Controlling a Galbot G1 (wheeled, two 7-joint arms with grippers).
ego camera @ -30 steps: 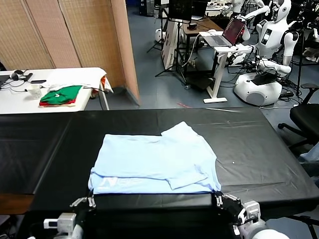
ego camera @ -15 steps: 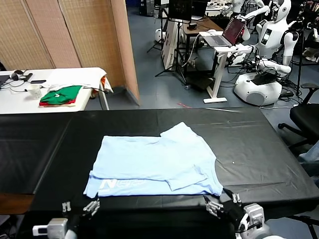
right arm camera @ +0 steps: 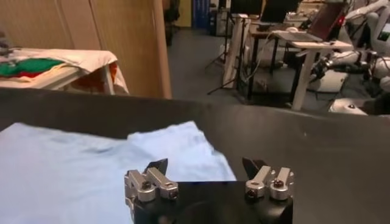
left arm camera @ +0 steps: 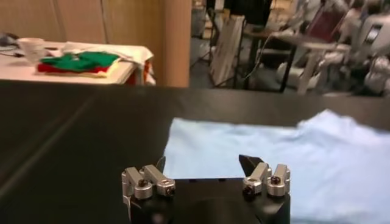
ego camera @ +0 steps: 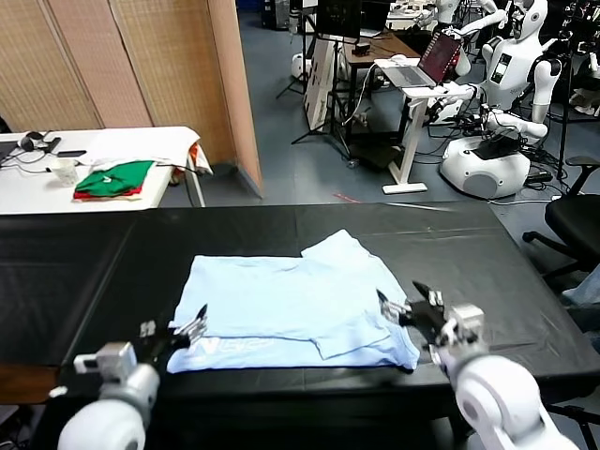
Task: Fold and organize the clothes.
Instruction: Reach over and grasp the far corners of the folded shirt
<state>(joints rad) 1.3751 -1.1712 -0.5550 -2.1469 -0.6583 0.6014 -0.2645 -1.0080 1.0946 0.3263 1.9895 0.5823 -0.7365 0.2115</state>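
At shirt's [ego camera: 291, 305] near corners, unclenched hands

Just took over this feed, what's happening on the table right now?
The light-blue T-shirt lies partly folded on the black table, with neither gripper holding it. The left gripper is open at the near left corner and the right gripper is open at the right edge. Folded green and red garments sit on a white side table.
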